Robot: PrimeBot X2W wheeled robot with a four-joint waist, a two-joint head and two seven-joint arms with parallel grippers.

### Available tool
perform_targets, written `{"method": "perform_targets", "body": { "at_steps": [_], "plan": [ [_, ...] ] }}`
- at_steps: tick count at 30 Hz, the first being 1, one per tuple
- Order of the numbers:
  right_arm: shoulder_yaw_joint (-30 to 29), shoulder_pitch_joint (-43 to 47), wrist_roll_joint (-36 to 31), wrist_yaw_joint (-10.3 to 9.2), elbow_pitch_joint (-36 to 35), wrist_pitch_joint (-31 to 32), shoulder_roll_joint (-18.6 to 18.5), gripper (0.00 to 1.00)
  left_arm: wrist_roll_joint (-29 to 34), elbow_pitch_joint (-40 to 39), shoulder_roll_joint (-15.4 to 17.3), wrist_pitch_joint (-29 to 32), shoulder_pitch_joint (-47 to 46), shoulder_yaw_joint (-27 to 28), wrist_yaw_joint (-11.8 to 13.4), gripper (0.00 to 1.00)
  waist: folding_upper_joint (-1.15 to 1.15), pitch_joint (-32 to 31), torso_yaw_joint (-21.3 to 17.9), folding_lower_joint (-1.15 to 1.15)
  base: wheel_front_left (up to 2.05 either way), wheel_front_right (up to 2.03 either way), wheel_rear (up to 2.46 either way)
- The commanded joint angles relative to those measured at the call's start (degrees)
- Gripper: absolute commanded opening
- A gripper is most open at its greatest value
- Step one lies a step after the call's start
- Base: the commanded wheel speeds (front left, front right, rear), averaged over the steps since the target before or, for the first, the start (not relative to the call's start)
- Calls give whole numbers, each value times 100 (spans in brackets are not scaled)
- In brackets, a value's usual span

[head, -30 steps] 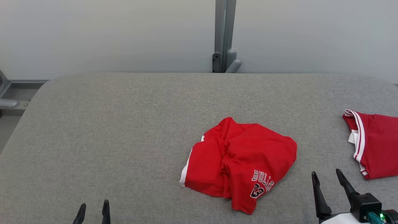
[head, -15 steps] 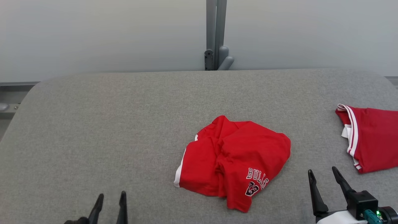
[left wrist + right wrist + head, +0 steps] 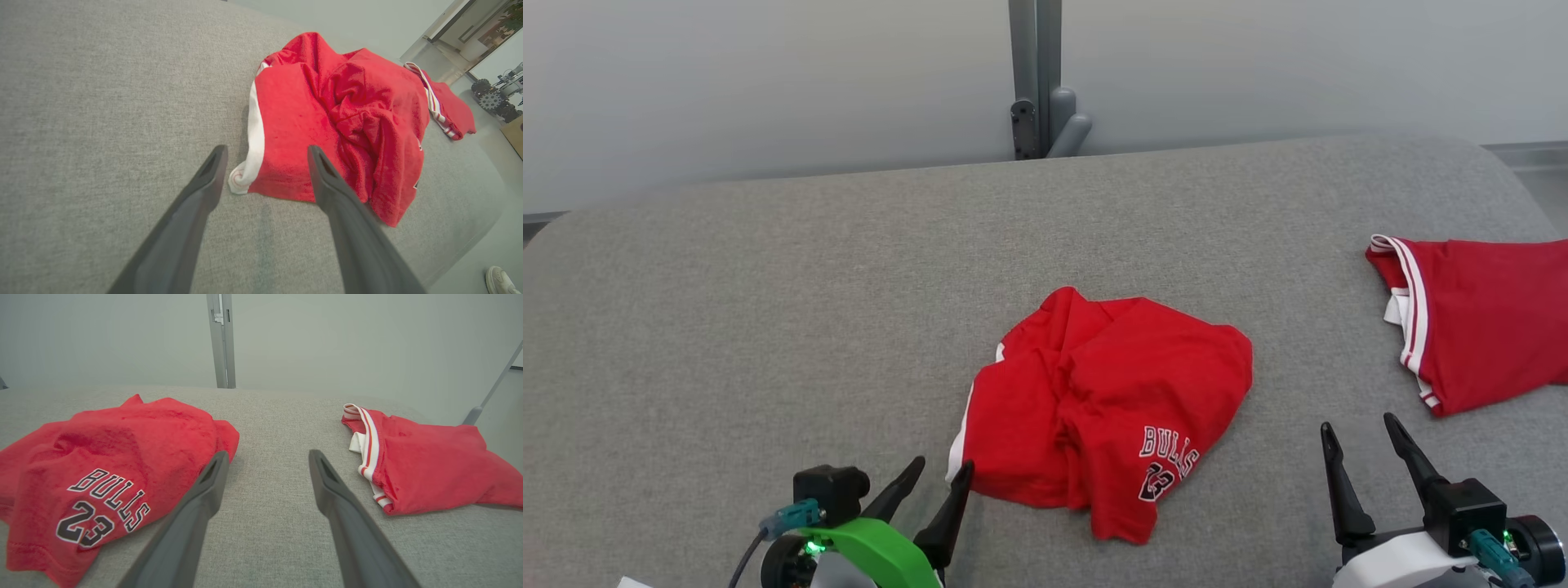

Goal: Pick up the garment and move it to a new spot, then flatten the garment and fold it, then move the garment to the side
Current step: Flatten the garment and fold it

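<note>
Left fingers [image 3: 210, 171] apart beside garment [image 3: 294, 122] corner

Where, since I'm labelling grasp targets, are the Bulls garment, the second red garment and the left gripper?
Bulls garment [image 3: 1111, 384]: head view, red cloth above the lettering.
second red garment [image 3: 1486, 318]: head view, plain red panel beside the striped band.
left gripper [image 3: 944, 466]: head view, midway between its fingertips.

The left gripper [image 3: 945, 467] sits low with its 2 dark fingers spread apart and slanting to the right, while the right gripper [image 3: 1357, 425] points forward, its 2 fingers also spread.
</note>
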Motion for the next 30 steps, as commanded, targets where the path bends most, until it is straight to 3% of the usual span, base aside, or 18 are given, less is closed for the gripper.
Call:
{"method": "perform_targets", "body": {
  "at_steps": [1,12,14,17,23,30],
  "plan": [
    [1,-72,43,-8,-2,-16,-16,100,-152,239,108,-21,-254,-109,-15,100,28,144,-183,0,0,0,0],
    [-40,-181,46,-8,23,-16,3,100,-922,896,318,-12,-843,-996,-15,100,28,328,-355,0,0,0,0],
    [-36,-198,53,-8,31,-16,7,100,-1078,905,334,-2,-916,-1206,-15,0,28,337,-364,0,0,0,0],
    [-24,-204,60,-8,31,-16,15,100,-1443,762,492,0,-1036,-1395,-16,0,28,341,-372,0,0,0,0],
    [-64,-206,68,-8,31,-16,24,100,-1946,499,902,-96,-1566,-1060,-16,0,28,364,-324,0,0,0,0],
    [44,-344,91,-8,115,-16,29,100,-1712,658,1298,267,-3149,-659,278,0,28,375,-351,0,0,0,0]
  ]
}}
